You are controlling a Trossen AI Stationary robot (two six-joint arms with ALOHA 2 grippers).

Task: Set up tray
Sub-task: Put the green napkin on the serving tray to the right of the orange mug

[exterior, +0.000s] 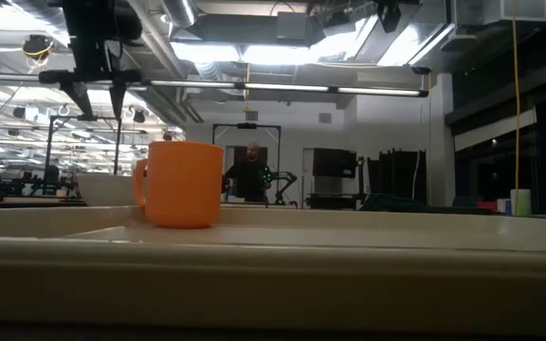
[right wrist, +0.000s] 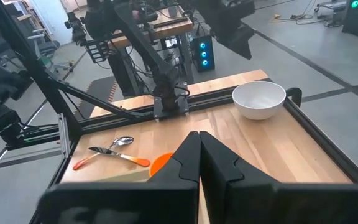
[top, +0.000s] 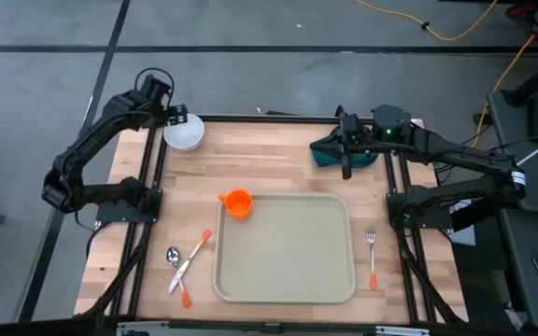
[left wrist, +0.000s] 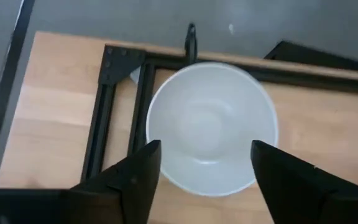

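One tray [top: 286, 248] lies at table centre, toward 6 o'clock, with one orange cup [top: 238, 203] at its 10 o'clock corner. One white bowl [top: 183, 133] sits at 11 beneath the left gripper [top: 177, 116], jaws spread. The right gripper [top: 346, 166], jaws pressed together, hovers at 1 by one teal plate [top: 330, 152]. Both grippers are well apart from the tray.

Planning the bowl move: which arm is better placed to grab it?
Left, probably. Its gripper hangs right over the white bowl at the far left corner, fingers open astride it. The right gripper is shut, across the table over the teal plate.
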